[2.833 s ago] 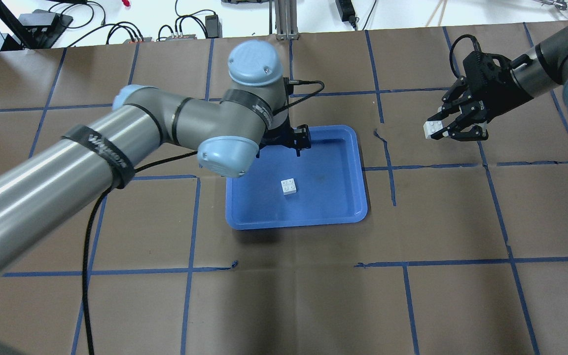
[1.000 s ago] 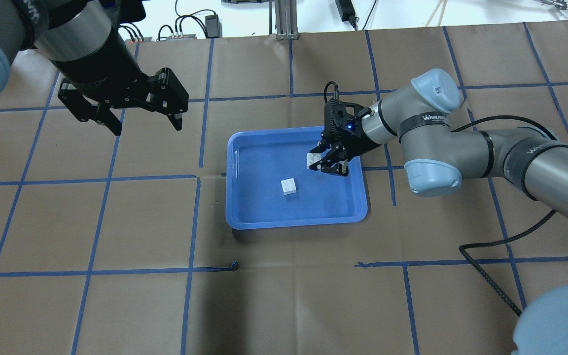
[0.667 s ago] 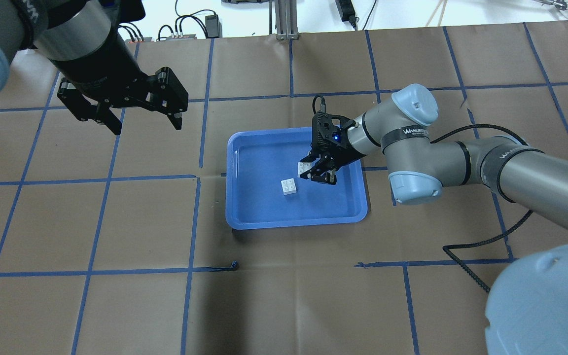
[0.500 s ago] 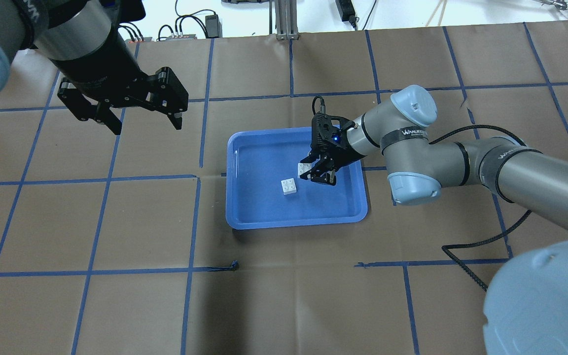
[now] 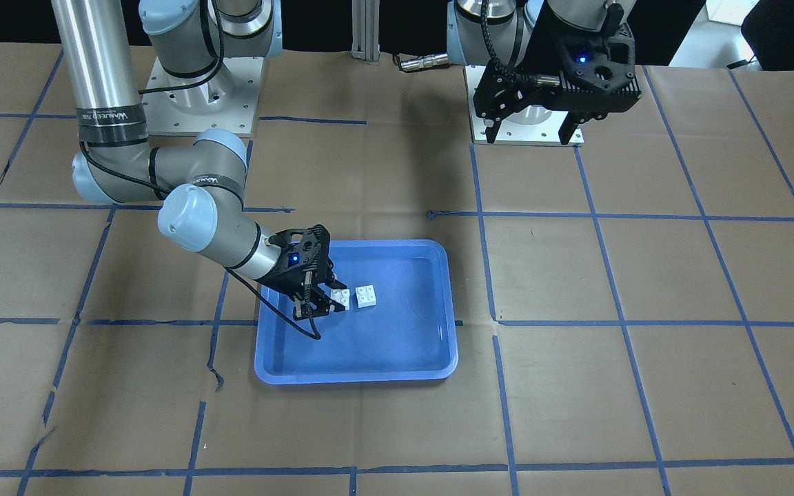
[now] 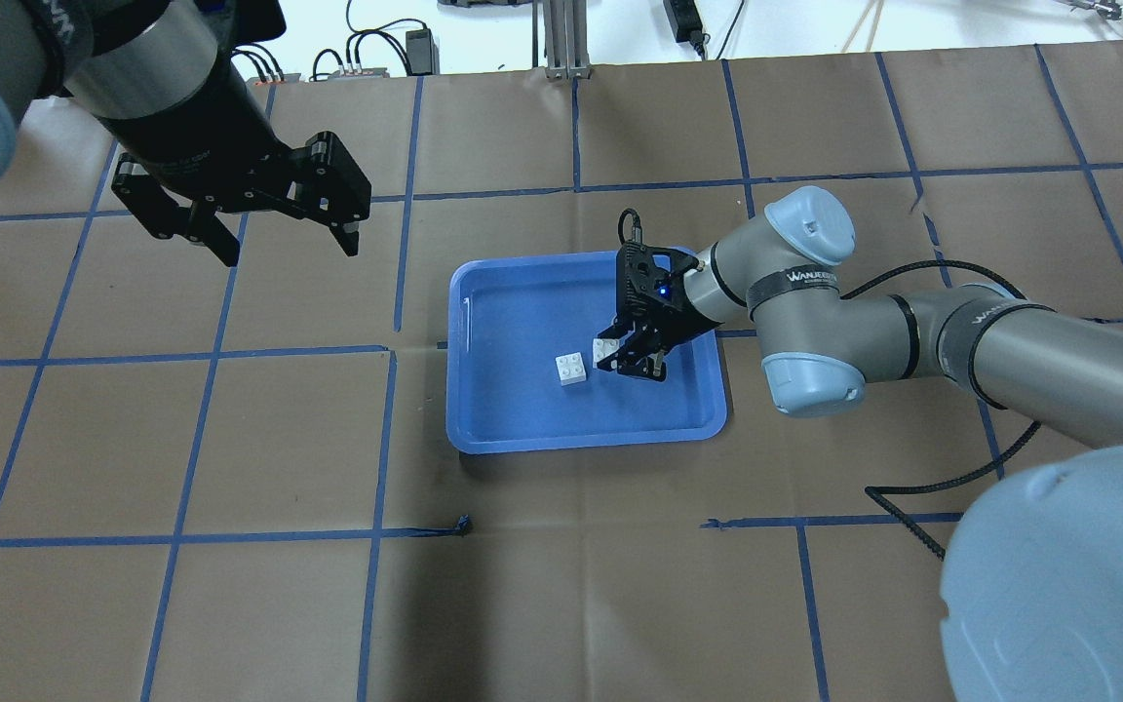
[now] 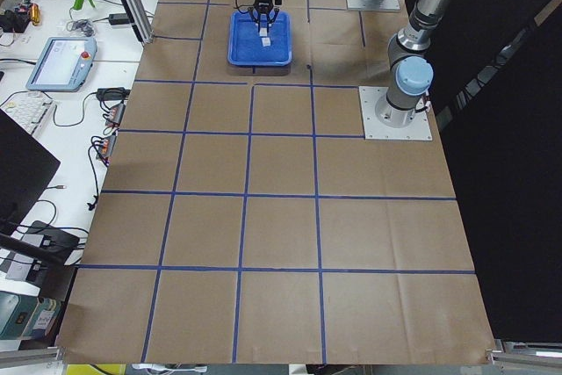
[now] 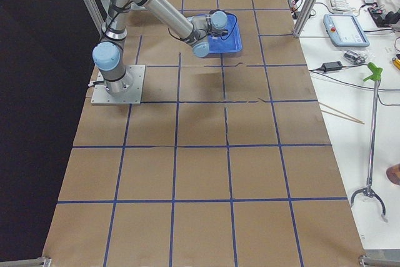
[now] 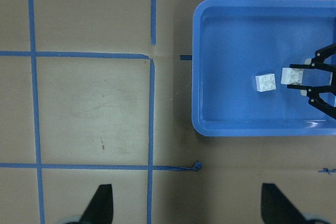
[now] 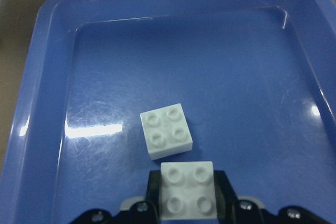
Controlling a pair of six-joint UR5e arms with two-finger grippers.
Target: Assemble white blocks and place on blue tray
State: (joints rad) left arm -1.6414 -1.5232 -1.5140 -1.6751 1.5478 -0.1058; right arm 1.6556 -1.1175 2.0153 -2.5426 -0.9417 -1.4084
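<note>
Overhead exterior view: locate the blue tray (image 6: 513, 414) near the middle of the desk (image 6: 561, 595). The desk is covered in brown paper and marked off by a grid of blue tape lines (image 6: 162, 357). Both white blocks are inside the tray's rim. You will find the loose white block (image 6: 572, 369) lying flat on the tray floor, studs up, near the tray's centre and clear of both end effectors. The gripped white block (image 6: 606, 348) sits just beside it, on the side toward the right arm, also studs up.

Check the right end effector (image 6: 623, 355). It reaches in over the tray's right rim, and its two fingers are clamped on opposite sides of the gripped white block. The right wrist-mounted view confirms this. There the gripped block fills the space between the fingers at the bottom edge. The loose block lies directly ahead, turned slightly out of line with it. A narrow strip of blue shows between the two blocks, so they are side by side. You cannot tell from any view whether the gripped block rests on the tray floor or is held just above it.

Check the left end effector (image 6: 290, 253). It hangs above the desk well to the left of the tray, with its fingers spread wide apart.
</note>
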